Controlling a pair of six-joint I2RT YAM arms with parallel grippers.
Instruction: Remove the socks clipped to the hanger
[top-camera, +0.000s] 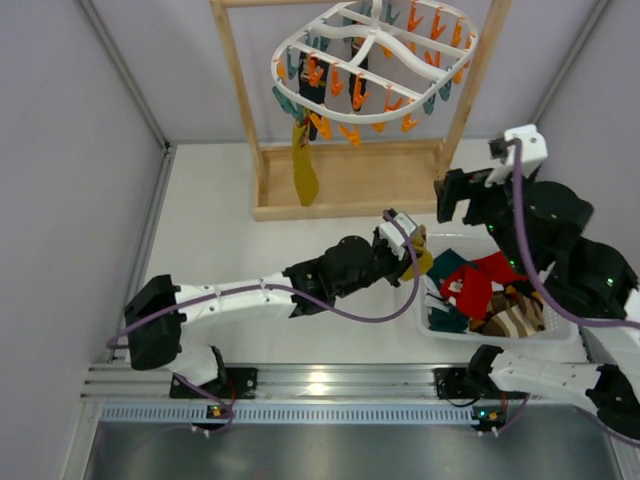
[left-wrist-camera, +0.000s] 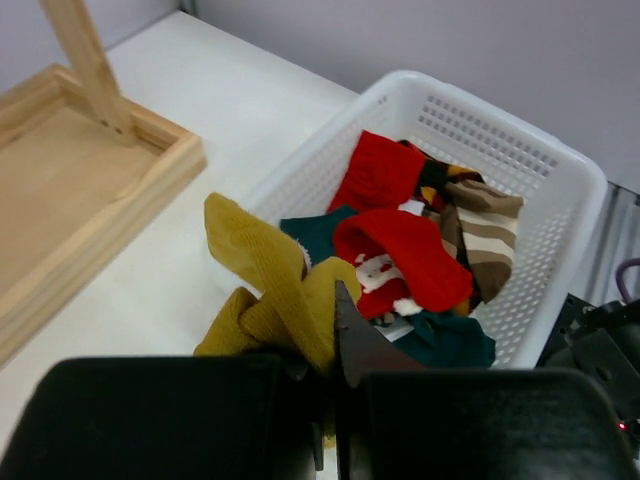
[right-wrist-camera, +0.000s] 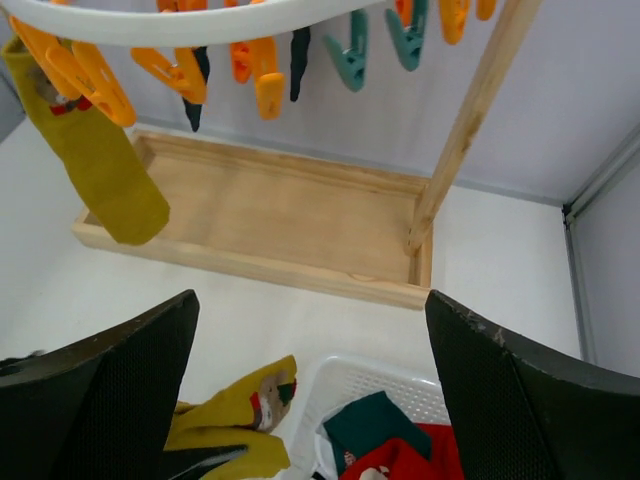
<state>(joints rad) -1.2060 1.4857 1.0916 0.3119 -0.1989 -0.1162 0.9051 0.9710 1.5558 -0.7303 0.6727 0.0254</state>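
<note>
A mustard sock (left-wrist-camera: 265, 280) is gripped in the closed left pincer (left-wrist-camera: 330, 340), at the near rim of the basket (left-wrist-camera: 570, 180), where several socks (left-wrist-camera: 410, 250) are already piled. The right pincer (right-wrist-camera: 312, 390) is spread wide and holds nothing. Beyond it, one yellow sock (right-wrist-camera: 95, 170) is left clipped to the hanger (right-wrist-camera: 150, 30), its length hung downward, toe lowest.

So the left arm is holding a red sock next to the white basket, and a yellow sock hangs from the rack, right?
Not quite. The sock pinched in the left gripper is mustard yellow, not red, as the left wrist view shows. The rest is right: it is next to the white basket, and a yellow sock hangs from the hanger.
</note>
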